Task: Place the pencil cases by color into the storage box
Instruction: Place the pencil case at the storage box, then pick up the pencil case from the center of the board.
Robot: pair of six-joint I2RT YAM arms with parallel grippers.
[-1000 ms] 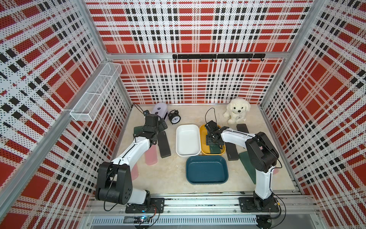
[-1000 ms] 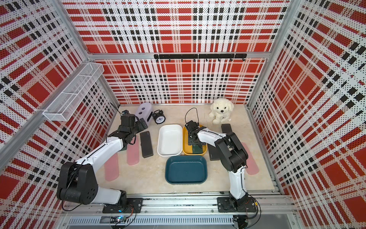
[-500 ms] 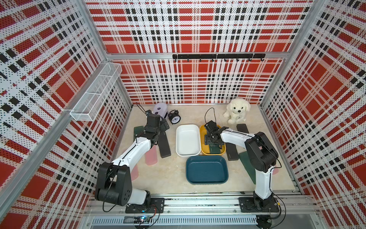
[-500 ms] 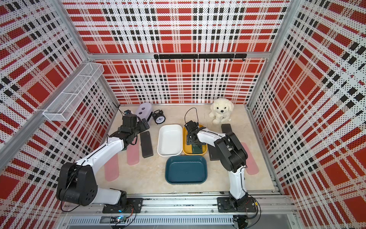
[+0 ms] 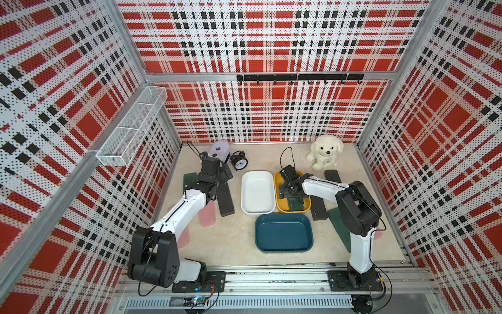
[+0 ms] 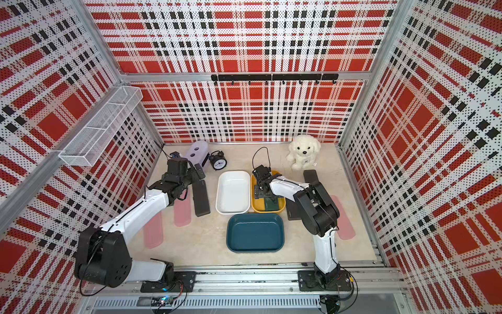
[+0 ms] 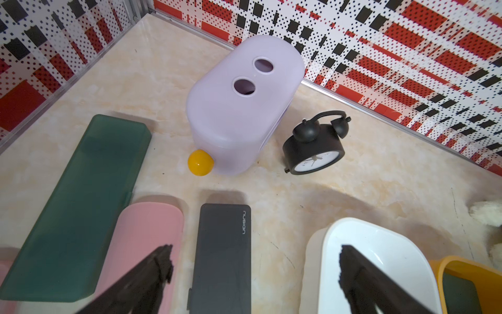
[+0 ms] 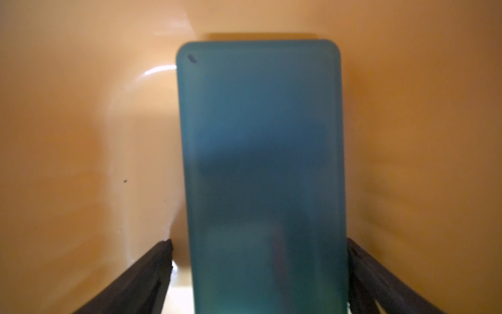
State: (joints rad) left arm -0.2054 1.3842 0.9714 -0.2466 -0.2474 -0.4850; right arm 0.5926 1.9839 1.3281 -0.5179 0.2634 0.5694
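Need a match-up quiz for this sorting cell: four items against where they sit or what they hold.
Items:
1. yellow bin
2. white bin
3. blue bin
4. alarm clock

Places:
a. beside the lilac box
b. frontmost of the three bins
c. holds a green pencil case
d. between a black pencil case and the yellow bin

Pairs: 1-c; 2-d; 3-b; 4-a

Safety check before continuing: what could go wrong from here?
The open right pincer flanks the dark green rectangular pencil case in the yellow plastic bin; withdrawing could snag it. The left pincer hangs open over the matte black pencil case, beside the pale pink case; closing could catch both.
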